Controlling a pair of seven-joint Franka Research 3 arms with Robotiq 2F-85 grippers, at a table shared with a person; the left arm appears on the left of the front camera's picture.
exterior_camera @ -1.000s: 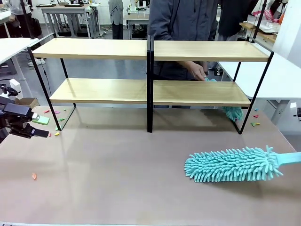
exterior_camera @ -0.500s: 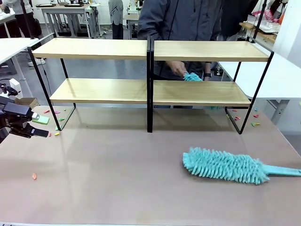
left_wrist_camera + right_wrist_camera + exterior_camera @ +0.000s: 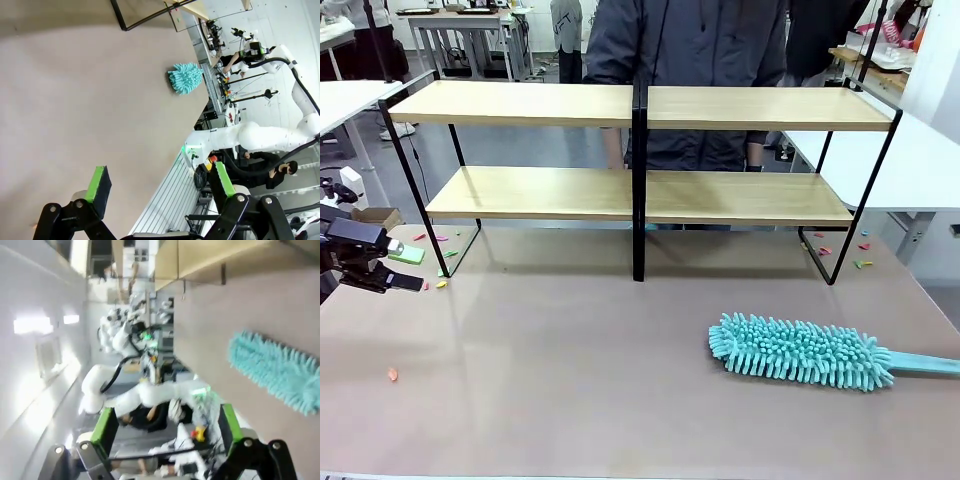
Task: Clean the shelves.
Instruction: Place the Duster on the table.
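Note:
The shelves (image 3: 530,192) stand across the far half of the table: two tiers of light-wood boards on a black frame. They also show in the right wrist view (image 3: 200,255). A teal fluffy duster (image 3: 800,352) lies flat on the table at the right, its handle running off the right edge. In the right wrist view my right gripper (image 3: 167,429) is open and empty. At the table's left edge my left gripper (image 3: 398,265) hovers, open and empty (image 3: 161,182). From there the duster (image 3: 185,77) is far off.
A person (image 3: 690,60) stands right behind the shelves. Small coloured scraps lie by the left foot (image 3: 440,285), by the right foot (image 3: 860,263) and near the front left (image 3: 392,375). White tables (image 3: 920,170) flank the shelves.
The duster has dropped flat and shifted slightly left as my right gripper opened off its handle. The person's hand with a small teal duster has left the lower right shelf.

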